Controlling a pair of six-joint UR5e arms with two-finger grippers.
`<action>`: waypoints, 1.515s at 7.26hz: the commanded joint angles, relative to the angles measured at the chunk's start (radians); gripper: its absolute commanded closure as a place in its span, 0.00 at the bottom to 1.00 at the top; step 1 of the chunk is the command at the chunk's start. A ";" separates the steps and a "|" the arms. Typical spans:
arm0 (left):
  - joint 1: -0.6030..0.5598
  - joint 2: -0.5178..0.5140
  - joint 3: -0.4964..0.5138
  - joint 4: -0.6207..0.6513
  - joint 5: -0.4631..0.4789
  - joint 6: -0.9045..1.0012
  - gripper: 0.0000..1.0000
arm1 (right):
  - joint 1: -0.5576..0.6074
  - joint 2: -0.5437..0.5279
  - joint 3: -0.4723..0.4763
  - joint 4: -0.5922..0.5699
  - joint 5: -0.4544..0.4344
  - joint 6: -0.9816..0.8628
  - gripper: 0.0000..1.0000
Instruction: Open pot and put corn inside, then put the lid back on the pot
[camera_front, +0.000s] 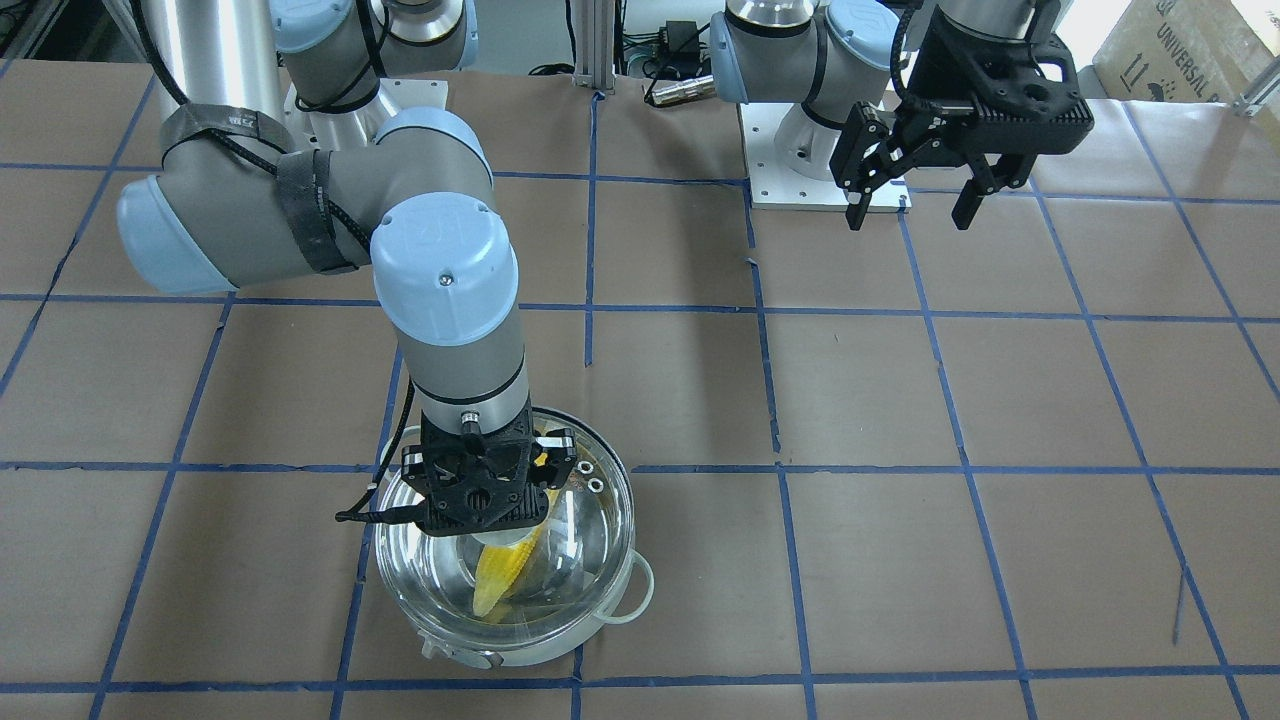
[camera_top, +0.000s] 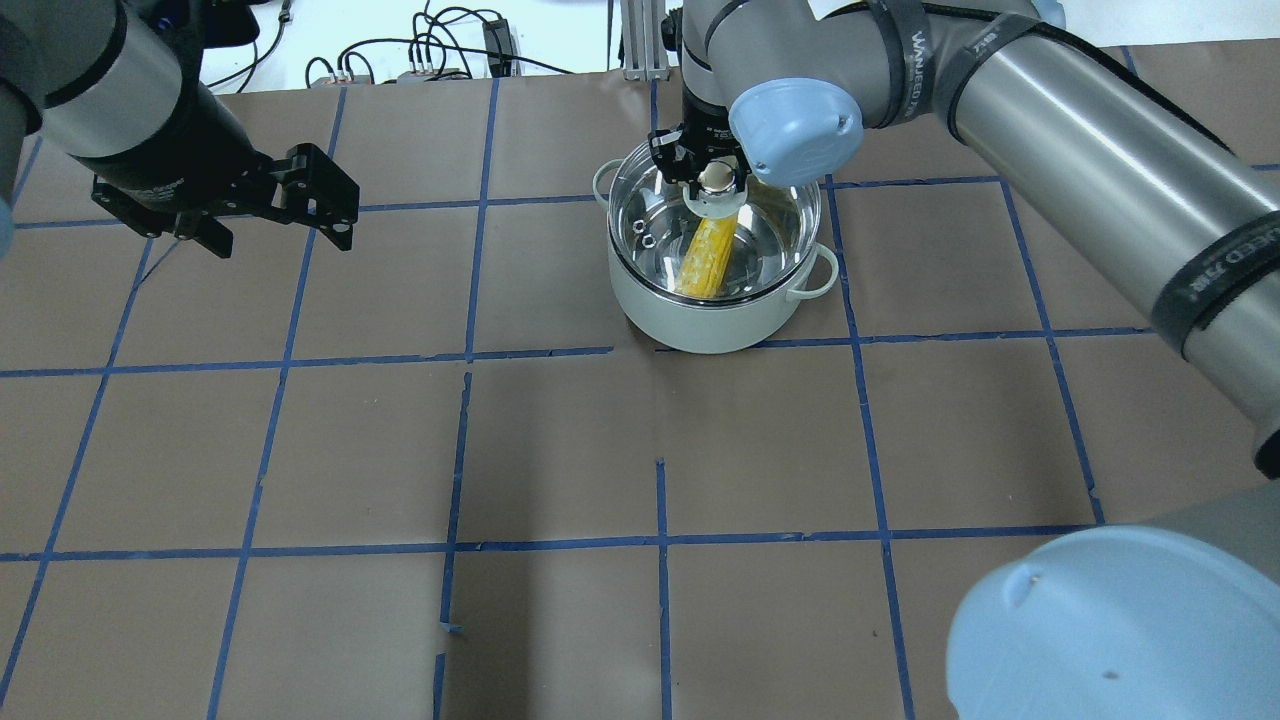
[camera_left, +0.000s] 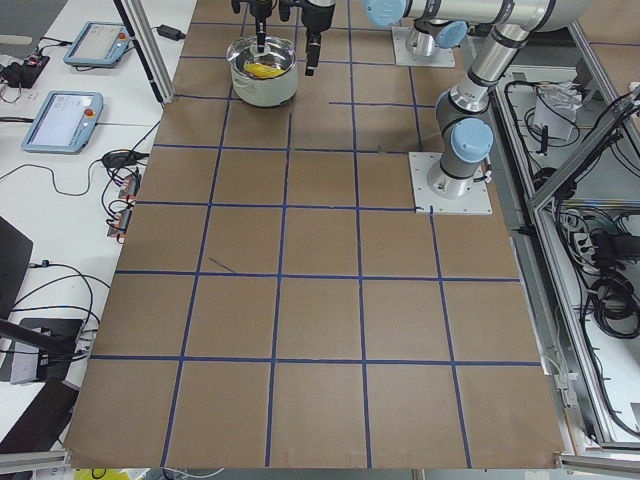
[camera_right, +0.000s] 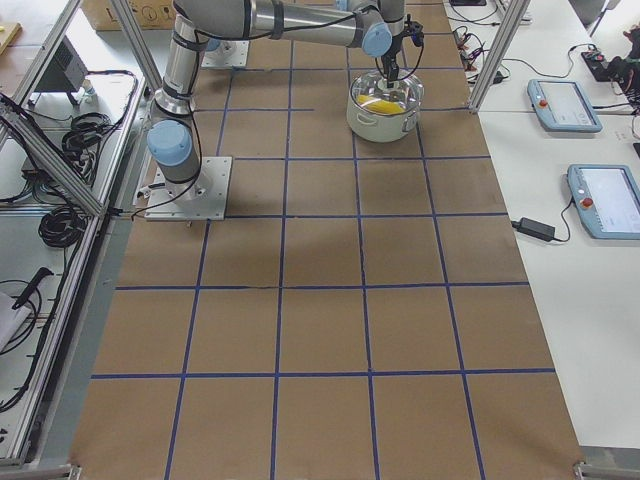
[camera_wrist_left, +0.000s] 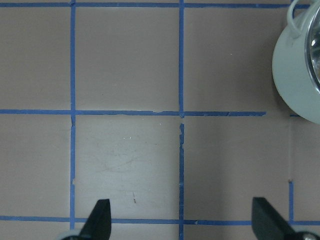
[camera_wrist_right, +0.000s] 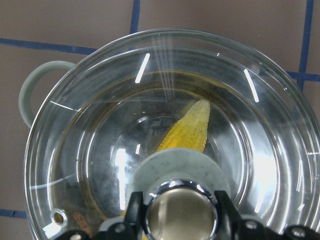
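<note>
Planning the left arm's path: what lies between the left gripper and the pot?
Nothing; the overhead view shows only bare taped table between left gripper and pot.

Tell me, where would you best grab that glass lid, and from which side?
By the knob at the centre of the lid, from straight above. The glass dome is wide, smooth and sloping, so it offers nothing to pinch, while the knob stands up narrow in the middle. The right gripper sits on it just so.
</note>
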 joint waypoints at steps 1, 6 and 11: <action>-0.003 -0.002 -0.006 0.008 0.019 0.001 0.00 | -0.005 -0.001 -0.004 0.023 0.007 0.002 0.53; -0.006 -0.002 -0.012 0.008 0.019 0.003 0.00 | -0.006 -0.004 -0.004 0.017 0.010 -0.001 0.42; -0.005 -0.010 -0.012 0.008 0.019 0.006 0.00 | -0.012 -0.001 -0.030 0.063 0.029 0.001 0.53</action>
